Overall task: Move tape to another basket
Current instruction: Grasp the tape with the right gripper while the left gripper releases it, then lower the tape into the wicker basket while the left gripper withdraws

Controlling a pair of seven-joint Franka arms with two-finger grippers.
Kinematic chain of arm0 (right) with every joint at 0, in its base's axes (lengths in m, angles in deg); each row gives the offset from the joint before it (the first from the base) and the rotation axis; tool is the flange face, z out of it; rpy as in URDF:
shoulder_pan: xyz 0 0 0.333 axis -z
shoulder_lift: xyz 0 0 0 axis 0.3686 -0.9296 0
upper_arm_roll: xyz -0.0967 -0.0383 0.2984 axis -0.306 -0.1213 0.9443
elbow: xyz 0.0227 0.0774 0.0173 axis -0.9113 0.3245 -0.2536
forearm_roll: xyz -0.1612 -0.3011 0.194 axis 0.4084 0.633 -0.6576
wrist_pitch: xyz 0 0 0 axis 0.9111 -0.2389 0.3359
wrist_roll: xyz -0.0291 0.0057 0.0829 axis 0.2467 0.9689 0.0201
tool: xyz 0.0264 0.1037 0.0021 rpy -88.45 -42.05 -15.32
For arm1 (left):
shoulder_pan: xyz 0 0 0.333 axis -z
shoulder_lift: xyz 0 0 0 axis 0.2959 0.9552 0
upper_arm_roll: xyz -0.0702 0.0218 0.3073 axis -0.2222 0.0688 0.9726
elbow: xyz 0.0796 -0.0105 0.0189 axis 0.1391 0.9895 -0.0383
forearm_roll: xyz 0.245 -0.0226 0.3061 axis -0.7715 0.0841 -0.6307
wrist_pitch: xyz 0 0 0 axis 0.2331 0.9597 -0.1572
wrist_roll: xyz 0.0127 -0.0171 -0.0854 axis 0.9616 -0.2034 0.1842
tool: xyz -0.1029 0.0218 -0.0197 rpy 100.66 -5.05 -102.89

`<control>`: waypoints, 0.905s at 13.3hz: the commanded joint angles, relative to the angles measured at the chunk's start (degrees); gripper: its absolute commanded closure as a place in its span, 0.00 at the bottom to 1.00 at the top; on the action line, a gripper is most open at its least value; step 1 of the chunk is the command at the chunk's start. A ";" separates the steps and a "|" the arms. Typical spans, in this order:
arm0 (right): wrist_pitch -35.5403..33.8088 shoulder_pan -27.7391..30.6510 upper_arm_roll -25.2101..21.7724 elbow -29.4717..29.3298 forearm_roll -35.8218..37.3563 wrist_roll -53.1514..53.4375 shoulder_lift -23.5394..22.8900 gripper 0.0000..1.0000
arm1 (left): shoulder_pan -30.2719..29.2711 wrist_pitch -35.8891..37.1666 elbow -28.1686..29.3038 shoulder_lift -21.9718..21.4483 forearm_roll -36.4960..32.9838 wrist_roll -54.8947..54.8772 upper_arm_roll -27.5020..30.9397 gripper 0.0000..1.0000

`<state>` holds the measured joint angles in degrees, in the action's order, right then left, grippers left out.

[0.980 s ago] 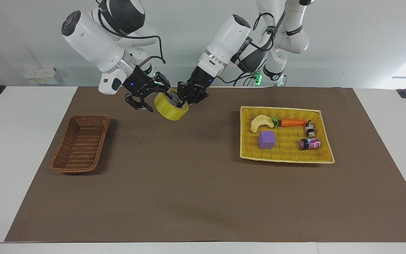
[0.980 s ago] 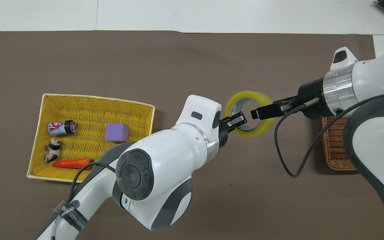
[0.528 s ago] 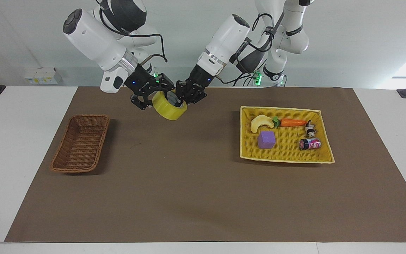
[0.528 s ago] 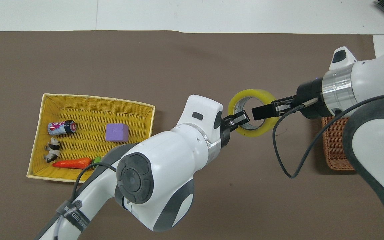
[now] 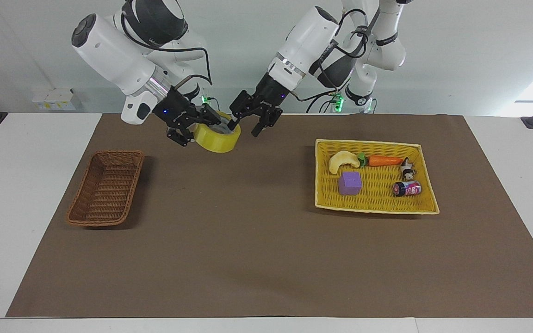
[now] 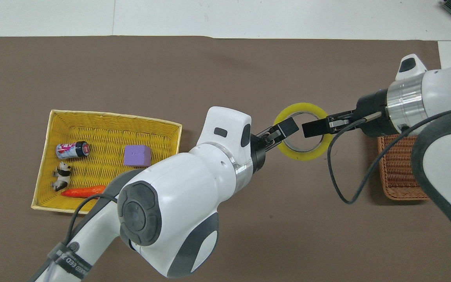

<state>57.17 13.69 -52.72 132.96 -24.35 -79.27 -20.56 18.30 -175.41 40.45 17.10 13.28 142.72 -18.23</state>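
Gripping tape (image 5: pixel 217 137), right gripper (image 5: pixel 188 131) fingertips seemingly hidden

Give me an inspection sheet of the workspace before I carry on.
Surface: brown mat on a white table.
Job's things: tape held up over the mat; brown basket at the right arm's end, nothing in it.
Clutter: yellow basket holding banana toy, carrot, purple cube, can, panda figure.
Tools: right tool shut on the tape; left tool open beside it, holding nothing.
Cables: black cable loops off the right arm.
Surroundings: white box by the wall.
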 commanded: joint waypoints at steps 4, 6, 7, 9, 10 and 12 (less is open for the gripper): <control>-5.27 10.29 -0.05 -0.06 -6.54 -4.81 0.90 1.00 | -5.08 11.36 0.17 -4.18 3.17 0.00 0.50 0.00; -10.97 16.51 -0.31 -0.06 -6.20 -8.14 1.43 1.00 | -8.34 16.28 0.08 -4.18 1.42 -1.66 0.68 0.00; -12.92 19.77 -0.57 0.12 -4.81 -9.90 1.78 1.00 | -10.53 18.22 0.08 -4.18 -0.24 -4.81 0.85 0.00; -13.55 23.91 -0.58 1.00 -2.60 -13.24 -0.57 1.00 | -15.53 22.26 -0.27 -4.00 -0.70 -11.31 0.85 0.00; -12.94 26.02 -0.58 0.74 -2.07 -16.04 -3.99 1.00 | -18.43 23.50 -0.27 -3.83 -0.87 -15.61 0.85 0.00; -8.92 27.27 -0.58 0.65 0.90 -17.65 -8.66 1.00 | -23.79 23.95 -0.27 -3.39 -1.14 -26.50 0.86 0.00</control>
<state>45.08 40.09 -54.13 134.48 -25.71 -94.81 -23.90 -0.65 -153.41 40.47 13.60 13.10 124.18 -16.68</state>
